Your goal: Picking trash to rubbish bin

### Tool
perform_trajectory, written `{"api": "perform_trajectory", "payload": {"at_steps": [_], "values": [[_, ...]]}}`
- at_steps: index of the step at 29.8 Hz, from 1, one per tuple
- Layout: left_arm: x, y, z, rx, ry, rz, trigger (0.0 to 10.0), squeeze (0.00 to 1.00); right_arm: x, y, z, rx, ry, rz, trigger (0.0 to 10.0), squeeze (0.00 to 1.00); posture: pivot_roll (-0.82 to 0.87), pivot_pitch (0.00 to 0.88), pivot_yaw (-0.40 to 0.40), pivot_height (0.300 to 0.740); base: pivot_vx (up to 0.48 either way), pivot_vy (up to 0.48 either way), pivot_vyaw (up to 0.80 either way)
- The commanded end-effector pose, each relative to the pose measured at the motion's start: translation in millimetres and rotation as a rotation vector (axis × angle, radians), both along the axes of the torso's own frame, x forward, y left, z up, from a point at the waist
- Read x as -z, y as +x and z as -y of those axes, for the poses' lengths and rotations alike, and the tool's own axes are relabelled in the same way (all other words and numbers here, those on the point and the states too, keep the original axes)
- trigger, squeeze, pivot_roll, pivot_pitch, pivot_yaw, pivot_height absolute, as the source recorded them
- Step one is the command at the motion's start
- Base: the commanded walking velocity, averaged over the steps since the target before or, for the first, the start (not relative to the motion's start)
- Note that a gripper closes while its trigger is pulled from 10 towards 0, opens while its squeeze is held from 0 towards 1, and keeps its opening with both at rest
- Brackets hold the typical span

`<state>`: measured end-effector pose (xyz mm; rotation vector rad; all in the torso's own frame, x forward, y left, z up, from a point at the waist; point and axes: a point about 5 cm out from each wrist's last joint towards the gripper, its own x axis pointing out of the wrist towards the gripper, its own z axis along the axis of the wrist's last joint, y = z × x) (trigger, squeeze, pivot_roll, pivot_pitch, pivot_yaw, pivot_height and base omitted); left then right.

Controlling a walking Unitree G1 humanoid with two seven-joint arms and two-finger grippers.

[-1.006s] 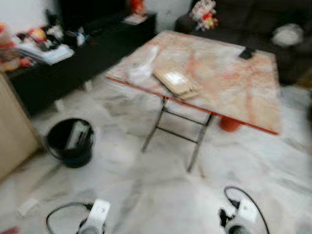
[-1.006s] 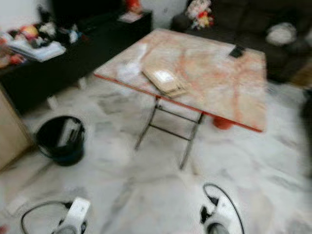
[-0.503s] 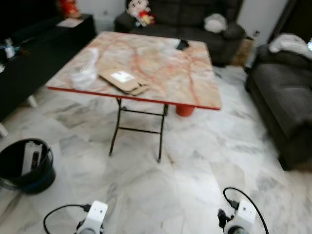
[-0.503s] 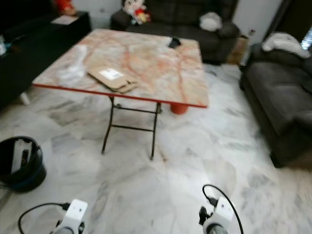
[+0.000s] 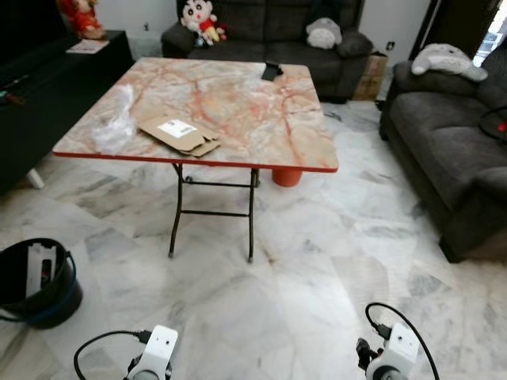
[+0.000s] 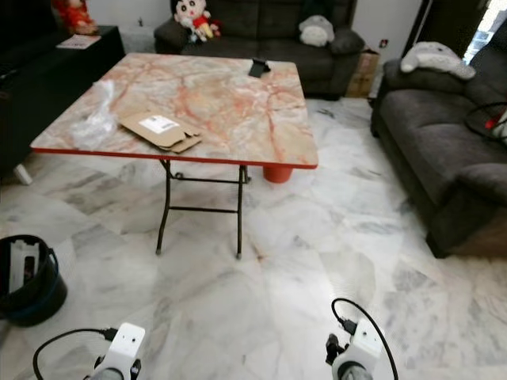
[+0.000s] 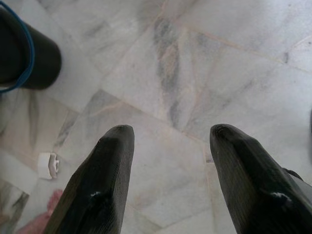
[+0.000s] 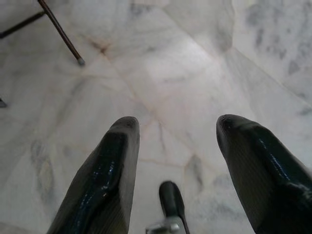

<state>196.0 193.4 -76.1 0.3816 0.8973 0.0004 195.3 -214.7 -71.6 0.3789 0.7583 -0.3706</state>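
Observation:
A flattened cardboard box (image 5: 178, 133) with a white label lies near the front left of the marble-patterned folding table (image 5: 261, 119). Beside it, at the table's left edge, lies a crumpled clear plastic bag (image 5: 117, 125). A black rubbish bin (image 5: 36, 281) with a blue rim stands on the floor at the far left, with a white item inside. Both arms hang low. My left gripper (image 7: 168, 134) is open over bare marble floor, with the bin (image 7: 19, 48) off to one side. My right gripper (image 8: 178, 124) is open over the floor near a table leg (image 8: 61, 31).
Dark grey sofas (image 5: 444, 142) stand behind and to the right of the table. A black cabinet (image 5: 47, 95) runs along the left. An orange pot (image 5: 287, 176) sits under the table, and a black device (image 5: 272, 71) lies at its far edge. A small white scrap (image 7: 48, 165) lies on the floor.
The camera has swung to the right and steadied: the table now sits in the middle, the bin at the far left edge. Both arms hang as before.

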Motion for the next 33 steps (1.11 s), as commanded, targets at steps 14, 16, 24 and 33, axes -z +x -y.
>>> {"api": "perform_trajectory", "payload": {"at_steps": [14,16,24,33], "values": [[-24.8,36.5,1.4,-0.047,-0.025,0.211,10.0,0.0,-26.9,36.5,10.9,-0.088,-0.114,0.144,10.0,0.0,0.2,0.0,-0.051,0.74,0.0,0.0,0.0],[-24.8,36.5,1.4,-0.047,-0.025,0.211,10.0,0.0,-26.9,36.5,10.9,-0.088,-0.114,0.144,10.0,0.0,0.2,0.0,-0.051,0.74,0.0,0.0,0.0],[-24.8,36.5,1.4,-0.047,-0.025,0.211,10.0,0.0,-26.9,36.5,10.9,-0.088,-0.114,0.144,10.0,0.0,0.2,0.0,-0.051,0.74,0.0,0.0,0.0],[-24.8,36.5,1.4,-0.047,-0.025,0.211,10.0,0.0,-26.9,36.5,10.9,-0.088,-0.114,0.144,10.0,0.0,0.2,0.0,-0.051,0.74,0.0,0.0,0.0]]}}
